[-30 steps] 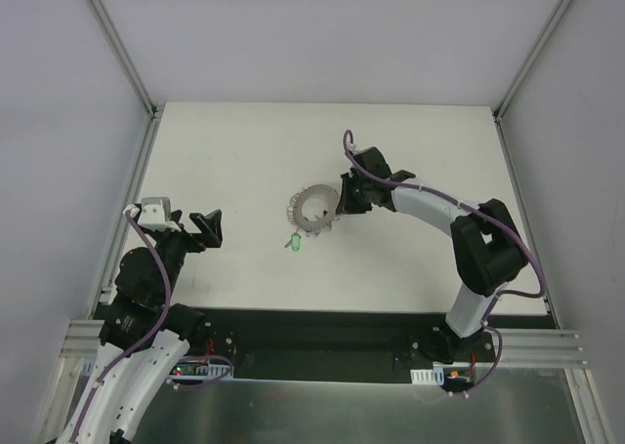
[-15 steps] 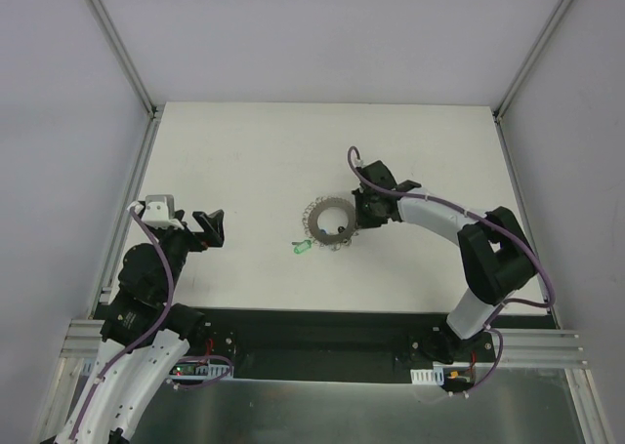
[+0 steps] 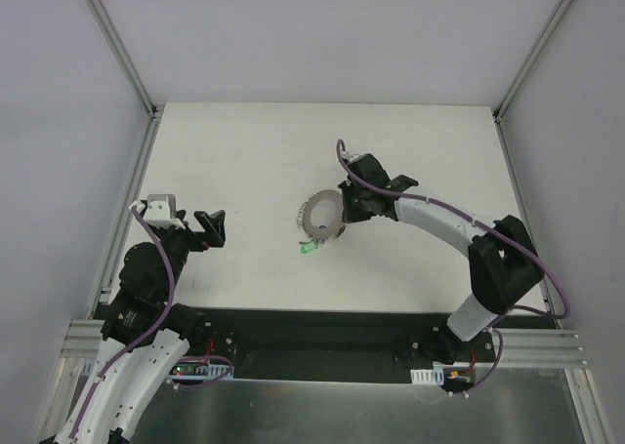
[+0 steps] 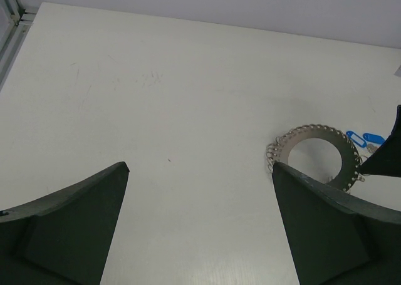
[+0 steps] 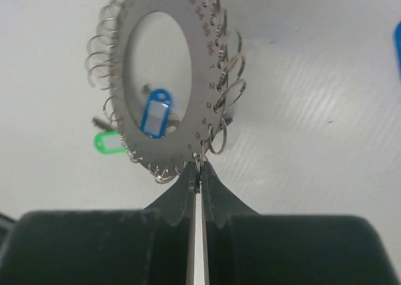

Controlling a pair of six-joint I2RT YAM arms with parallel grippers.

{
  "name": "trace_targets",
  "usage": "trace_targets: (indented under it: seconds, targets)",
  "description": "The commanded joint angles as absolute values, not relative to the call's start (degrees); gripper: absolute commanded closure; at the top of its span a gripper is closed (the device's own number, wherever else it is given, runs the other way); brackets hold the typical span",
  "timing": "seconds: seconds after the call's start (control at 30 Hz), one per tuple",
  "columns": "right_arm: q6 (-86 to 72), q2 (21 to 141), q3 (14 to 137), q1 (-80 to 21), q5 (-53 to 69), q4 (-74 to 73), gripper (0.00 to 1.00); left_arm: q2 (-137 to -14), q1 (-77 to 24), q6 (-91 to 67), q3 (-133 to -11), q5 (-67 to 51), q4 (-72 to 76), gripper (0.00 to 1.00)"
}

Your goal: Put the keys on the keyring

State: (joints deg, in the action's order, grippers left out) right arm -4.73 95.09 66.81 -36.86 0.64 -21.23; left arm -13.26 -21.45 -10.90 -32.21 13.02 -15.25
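Green key seems hooked on the keyring [image 5: 202, 91] already; blue keys [image 5: 155, 113] lie loose. Right claw [image 5: 198, 172] pinches its edge, left claw [image 4: 199, 172] spread wide.

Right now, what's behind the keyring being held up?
Through the open centre of the keyring, a blue tag shows; a green tag pokes past its rim. Anything behind its band is hidden.

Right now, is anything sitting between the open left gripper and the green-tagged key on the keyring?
Nothing visible. Only bare table lies between the left gripper and the green-tagged key. The keyring, pinched at its edge by the right gripper, stands just beyond the key, not in the path.
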Motion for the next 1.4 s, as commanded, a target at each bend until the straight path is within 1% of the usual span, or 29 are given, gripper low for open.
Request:
trace_targets:
  seconds: [0.0,0.07,0.13,0.17,0.23,0.37,0.47,0.57,0.87,0.93,0.97,1.0,1.07,1.1,1.2,1.23,1.3,1.37]
  targets:
    - [-10.45,84.21,65.83,-44.53,1.94,-24.26,0.99,-13.27,-22.06,-10.55,-32.52,11.60,-13.01,0.01]
    - [-13.34,81.14,65.04,-46.57,-1.64,-23.91,0.99,-13.18,-22.06,-10.63,-32.61,11.43,-12.92,0.01]
    - [-14.58,80.07,63.55,-47.90,-2.89,-22.60,0.99,-13.27,-22.06,-10.63,-32.61,11.34,-12.92,0.01]
    - [-15.29,79.89,62.94,-47.99,-5.51,-20.85,0.99,-13.45,-22.06,-10.63,-32.61,11.25,-12.92,0.01]
    - [-16.35,81.38,61.88,-47.99,-7.55,-19.61,0.99,-13.53,-22.06,-10.63,-32.61,11.34,-12.92,0.01]
    - [-18.72,85.51,59.15,-48.16,-8.17,-11.01,0.99,-13.71,-22.06,-10.63,-32.52,11.60,-12.92,0.01]
    - [-20.82,88.41,57.66,-48.51,-11.15,-7.92,0.99,-13.89,-22.06,-10.55,-32.52,11.51,-13.01,0.01]
    - [-23.02,90.00,55.73,-48.51,-14.84,-7.12,0.99,-13.89,-22.06,-10.55,-32.52,11.51,-12.92,0.01]
    - [-23.91,93.07,53.17,-47.73,-19.33,-8.79,0.99,-13.80,-22.15,-10.63,-32.52,11.25,-12.92,0.01]
    - [-23.47,93.69,53.79,-47.46,-20.47,-9.40,0.94,-13.80,-22.06,-10.63,-32.52,11.34,-12.92,0.01]
    - [-22.94,94.30,54.14,-47.29,-20.83,-9.75,0.88,-13.80,-22.15,-10.63,-32.52,11.25,-12.92,0.01]
    - [-21.98,94.39,55.01,-47.29,-21.35,-10.19,0.80,-13.80,-22.15,-10.63,-32.52,11.16,-12.83,0.01]
    - [-20.92,94.22,55.63,-47.29,-23.28,-11.42,0.71,-13.89,-22.15,-10.63,-32.52,11.16,-12.92,0.01]
    - [-19.70,93.52,55.98,-47.20,-23.90,-11.69,0.61,-13.89,-22.15,-10.63,-32.52,11.16,-12.92,0.01]
    - [-17.50,91.07,56.42,-47.46,-25.31,-13.01,0.44,-13.80,-22.15,-10.63,-32.52,11.08,-12.92,0.01]
    - [-16.88,90.36,56.60,-47.55,-25.31,-13.44,0.42,-13.80,-22.15,-10.63,-32.52,10.99,-12.92,0.01]
    - [-16.26,88.87,56.78,-48.34,-24.70,-13.89,0.42,-13.71,-22.15,-10.72,-32.61,10.99,-12.92,0.01]
    - [-16.26,88.42,57.56,-50.00,-24.17,-14.76,0.44,-13.71,-22.15,-10.72,-32.61,10.99,-12.92,0.01]
